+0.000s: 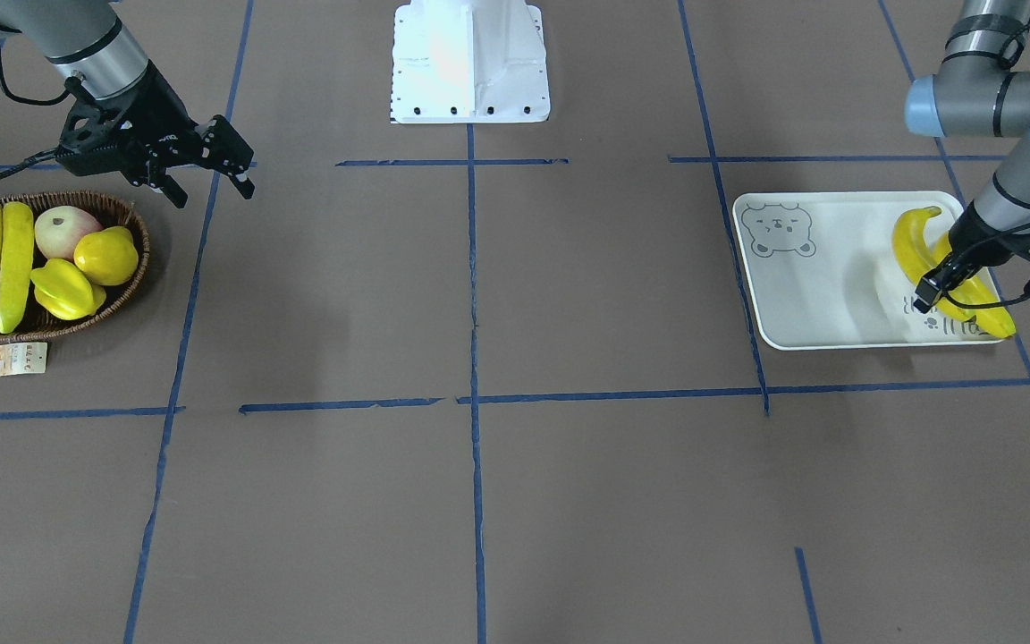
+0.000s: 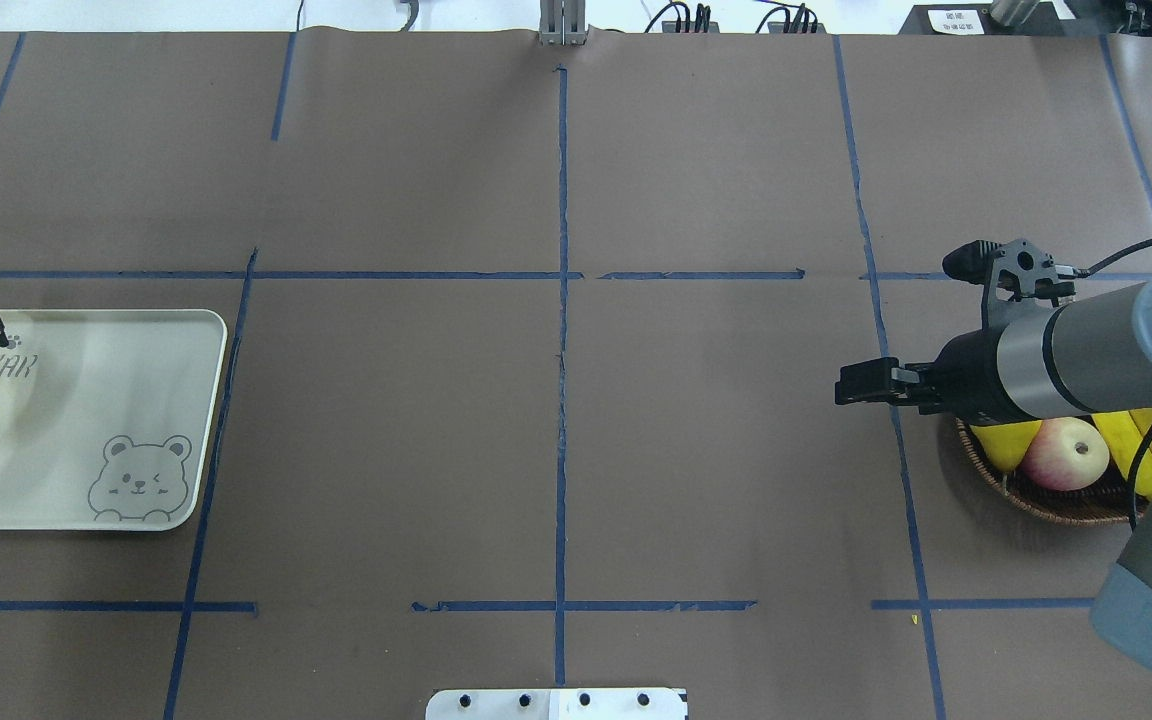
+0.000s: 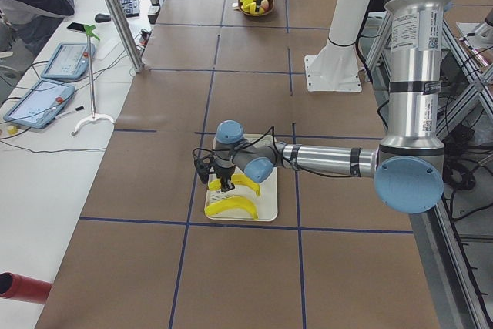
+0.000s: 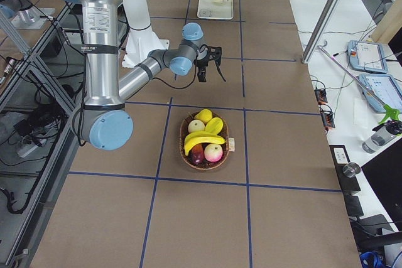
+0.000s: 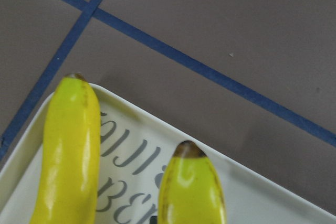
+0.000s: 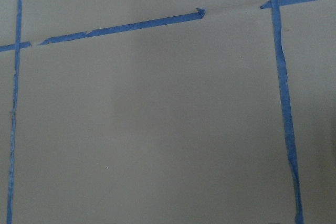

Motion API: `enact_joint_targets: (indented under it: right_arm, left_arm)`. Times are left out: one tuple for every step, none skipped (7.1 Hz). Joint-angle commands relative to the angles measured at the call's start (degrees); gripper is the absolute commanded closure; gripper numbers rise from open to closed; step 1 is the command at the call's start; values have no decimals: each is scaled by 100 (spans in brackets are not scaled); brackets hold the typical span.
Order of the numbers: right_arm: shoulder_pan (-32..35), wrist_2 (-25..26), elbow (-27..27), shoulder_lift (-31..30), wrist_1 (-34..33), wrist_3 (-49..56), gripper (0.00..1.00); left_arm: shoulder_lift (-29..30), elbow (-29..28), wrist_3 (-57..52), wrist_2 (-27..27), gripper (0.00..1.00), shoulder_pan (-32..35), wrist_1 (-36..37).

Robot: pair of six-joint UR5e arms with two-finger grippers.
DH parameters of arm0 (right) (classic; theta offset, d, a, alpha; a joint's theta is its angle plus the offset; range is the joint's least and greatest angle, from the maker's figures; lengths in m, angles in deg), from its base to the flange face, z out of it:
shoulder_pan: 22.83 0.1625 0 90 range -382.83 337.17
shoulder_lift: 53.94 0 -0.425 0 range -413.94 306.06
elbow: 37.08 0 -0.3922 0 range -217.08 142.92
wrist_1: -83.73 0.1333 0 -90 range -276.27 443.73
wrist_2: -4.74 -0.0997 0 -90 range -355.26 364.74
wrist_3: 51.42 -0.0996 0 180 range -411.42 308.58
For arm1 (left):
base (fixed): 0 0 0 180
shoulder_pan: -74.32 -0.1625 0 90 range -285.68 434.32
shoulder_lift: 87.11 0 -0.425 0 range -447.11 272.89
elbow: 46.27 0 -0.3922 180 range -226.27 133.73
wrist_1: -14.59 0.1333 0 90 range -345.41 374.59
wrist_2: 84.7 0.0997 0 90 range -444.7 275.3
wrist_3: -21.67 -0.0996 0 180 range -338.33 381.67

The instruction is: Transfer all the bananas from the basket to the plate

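Front-facing view: two bananas (image 1: 908, 246) already on plate (image 1: 828, 286) by right edge of counter (image 1: 479, 501). Left claw (image 1: 942, 291) low over them, grip hidden, cannot tell. Two more bananas (image 1: 14, 268) wait in basket (image 1: 135, 224) by left edge. Farther back, right claw (image 1: 211, 183) wide, empty. Half done.

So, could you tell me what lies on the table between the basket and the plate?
Nothing lies there: in the exterior front-facing view the stretch from the basket to the plate is bare brown table crossed by blue tape lines.
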Motion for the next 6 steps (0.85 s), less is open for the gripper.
enact_joint_targets:
  right_arm:
    - [-2, 0, 0, 4, 0, 0, 0]
    - [-2, 0, 0, -14, 0, 0, 0]
    - [-2, 0, 9, 4, 0, 0, 0]
    - [15, 0, 18, -14, 0, 0, 0]
    - [33, 0, 1, -40, -26, 0, 0]
    - [68, 0, -17, -84, -35, 131, 0]
  left_arm:
    - [38, -288, -44, 126, 33, 0, -332]
    - [47, -210, -35, 91, 1, 8, -316]
    - [55, -79, -35, -13, 1, 87, -264]
    - [55, 149, -35, -302, 0, 192, -246]
    - [55, 560, -35, -618, 0, 228, -37]
    - [273, 1043, -26, -725, 0, 106, 409]
